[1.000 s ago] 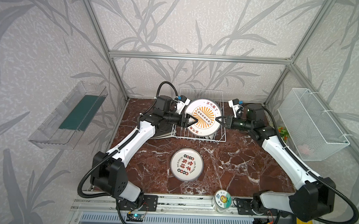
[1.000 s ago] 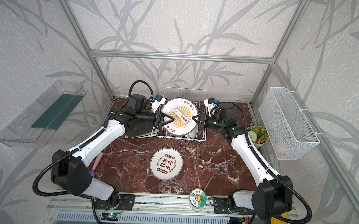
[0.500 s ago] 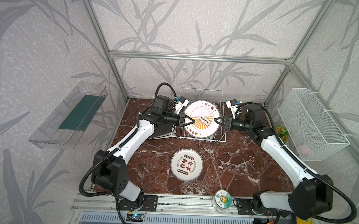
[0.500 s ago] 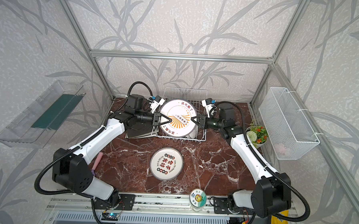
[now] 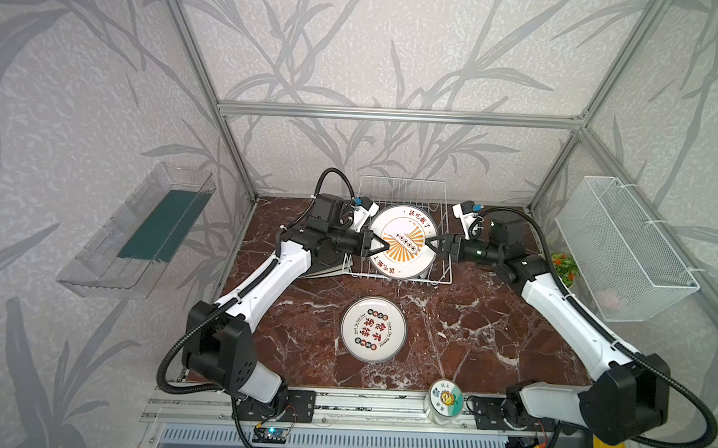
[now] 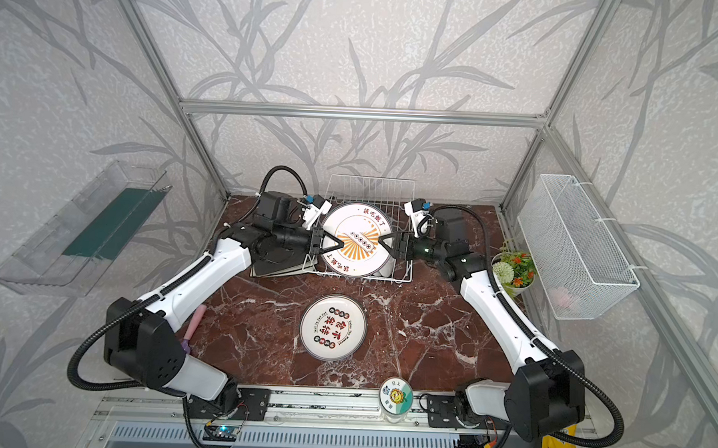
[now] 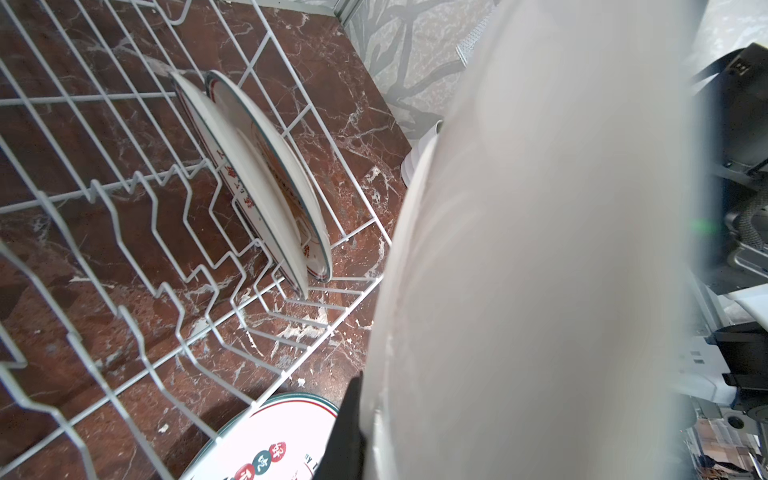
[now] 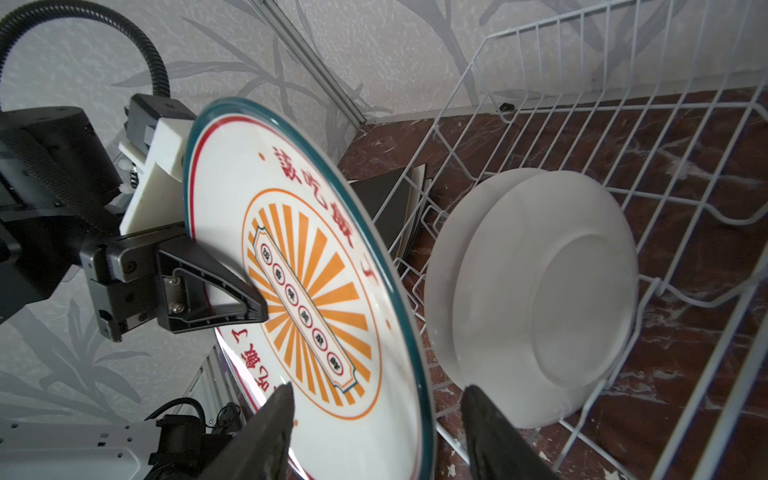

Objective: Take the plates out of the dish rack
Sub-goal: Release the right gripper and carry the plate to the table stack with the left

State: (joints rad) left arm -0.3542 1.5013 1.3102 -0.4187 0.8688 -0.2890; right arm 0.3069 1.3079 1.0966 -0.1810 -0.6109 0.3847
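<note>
Nearest on the desk (image 5: 469, 321), a round plate (image 5: 372, 329) is lying flat, already unloaded. Beyond it, the sunburst plate (image 5: 404, 243) is hanging on edge over the dish rack (image 5: 402, 189): left fingers (image 8: 245, 313) are clamping its rim, while right fingers (image 8: 270, 428) are straddling the opposite rim, spread and not gripping, likely a hand-over. Farther back, two white plates (image 8: 540, 291) are standing in the slots.

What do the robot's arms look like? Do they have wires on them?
The left arm and the right arm have smooth white shells and chunky black joints. A ribbed black hose loops out near each base. Each wrist carries a small white camera block with a blue plug. The left tool and the right tool have black, wedge-shaped fingers.
</note>
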